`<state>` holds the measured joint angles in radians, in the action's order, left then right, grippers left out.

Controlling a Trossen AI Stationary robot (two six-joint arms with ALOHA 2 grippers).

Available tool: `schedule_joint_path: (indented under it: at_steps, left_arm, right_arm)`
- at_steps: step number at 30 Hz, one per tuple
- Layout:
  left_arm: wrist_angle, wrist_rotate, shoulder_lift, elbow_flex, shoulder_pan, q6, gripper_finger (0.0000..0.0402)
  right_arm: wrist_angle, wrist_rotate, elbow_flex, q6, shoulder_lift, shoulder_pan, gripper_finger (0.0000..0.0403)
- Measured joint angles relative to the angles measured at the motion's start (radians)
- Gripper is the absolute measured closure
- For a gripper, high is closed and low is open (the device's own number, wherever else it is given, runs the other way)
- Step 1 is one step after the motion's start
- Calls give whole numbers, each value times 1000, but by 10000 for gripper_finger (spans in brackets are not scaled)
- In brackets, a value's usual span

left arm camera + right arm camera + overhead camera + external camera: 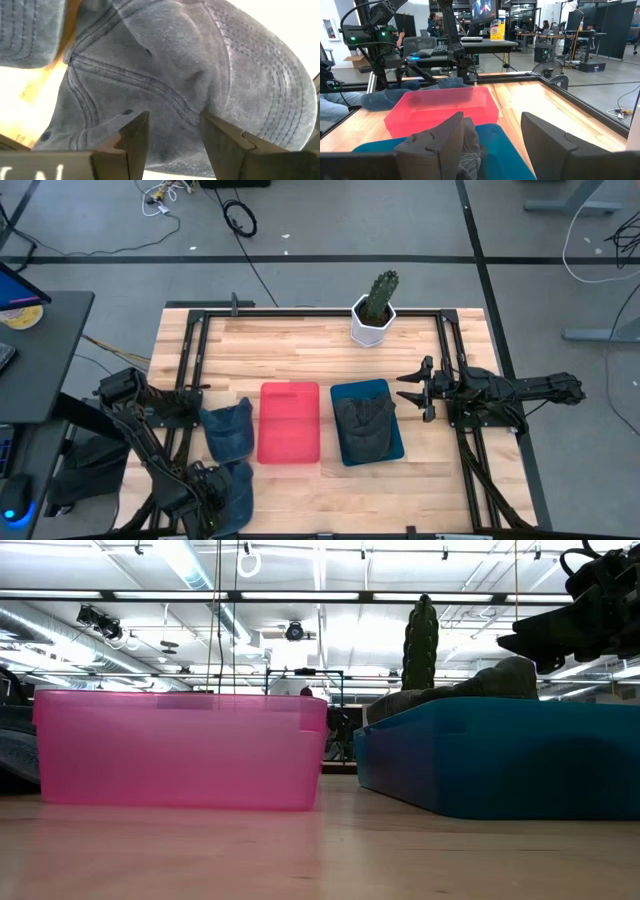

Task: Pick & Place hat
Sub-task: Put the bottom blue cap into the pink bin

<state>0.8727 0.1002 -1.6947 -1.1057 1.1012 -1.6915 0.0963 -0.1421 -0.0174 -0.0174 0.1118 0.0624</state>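
- High view: the left gripper (pixel 215 498) was set low over a blue hat (pixel 233 492) at the table's (pixel 300 490) near left edge, placed for a pick. A second blue hat (pixel 228 428) lay beyond it, beside the pink bin (pixel 290 423). The right gripper (pixel 413 387) was held just right of the blue bin (pixel 392 442), clear of the dark hat (pixel 362 425) lying inside, apparently waiting. A potted cactus (pixel 375 308) stood farther back.
- Low view: both bins were seen side by side; the right gripper was held above and beyond the blue one, touching nothing.
- Left wrist view: the fingers (pixel 132 142) were spread apart, the hat's crown directly ahead and between them; a grasp was judged imminent, not yet made.
- Right wrist view: the fingers (pixel 442 142) were spread wide and empty, the dark hat below and the pink bin beyond them.
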Motion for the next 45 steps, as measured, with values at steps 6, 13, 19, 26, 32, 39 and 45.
schedule_joint_path:
  at_steps: [6,13,19,26,32,39,45]
  left_arm:
    - [25,-23,0,0,-6,9,187]
    - [43,-119,18,-4,-40,27,142]
    - [44,-52,65,-47,-31,43,140]
    - [47,-27,66,-55,-30,55,144]
    - [29,46,60,-54,-31,158,145]
    - [-45,12,-10,-52,-41,314,145]
    - [-47,5,-47,-50,-63,383,145]
  right_arm:
    - [0,0,0,0,0,0,199]
    - [0,0,0,0,0,0,199]
    - [0,0,0,0,0,0,199]
    - [0,0,0,0,0,0,199]
    - [0,0,0,0,0,0,199]
    - [0,0,0,0,0,0,199]
    - [0,0,0,0,0,0,199]
